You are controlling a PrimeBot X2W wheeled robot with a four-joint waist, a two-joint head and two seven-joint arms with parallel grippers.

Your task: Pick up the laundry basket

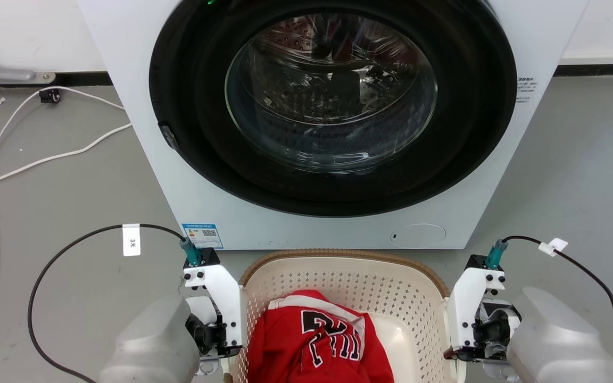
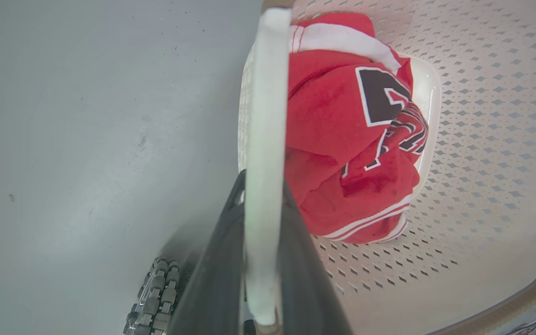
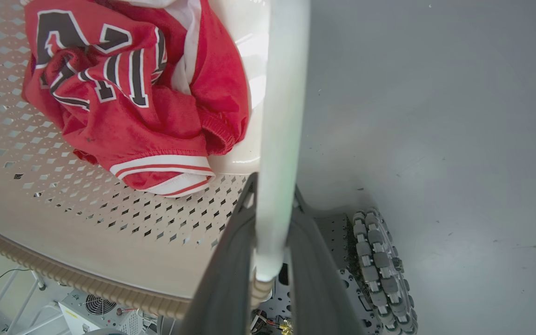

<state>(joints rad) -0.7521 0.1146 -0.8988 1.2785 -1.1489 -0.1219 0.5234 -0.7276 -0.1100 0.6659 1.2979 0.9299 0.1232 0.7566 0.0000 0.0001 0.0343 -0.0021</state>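
The laundry basket [image 1: 338, 284], cream and perforated with a brown woven-look rim, sits low in the head view just in front of the washing machine, between my two arms. A red jersey [image 1: 312, 346] with black lettering lies crumpled inside it. My left gripper [image 2: 263, 186] is shut on the basket's white left handle [image 2: 265, 116], one dark finger on each side. My right gripper [image 3: 275, 190] clamps the white right handle [image 3: 282, 116] the same way. The basket wall [image 2: 482, 139] and the jersey [image 3: 147, 116] lie beyond the handles. I cannot tell whether the basket rests on the floor.
The white washing machine [image 1: 333, 223] with its round glass door shut stands directly beyond the basket. White and black cables [image 1: 19, 159] trail over the grey floor at the left. My base's roller wheels [image 2: 156, 293] [image 3: 379, 265] sit below the handles.
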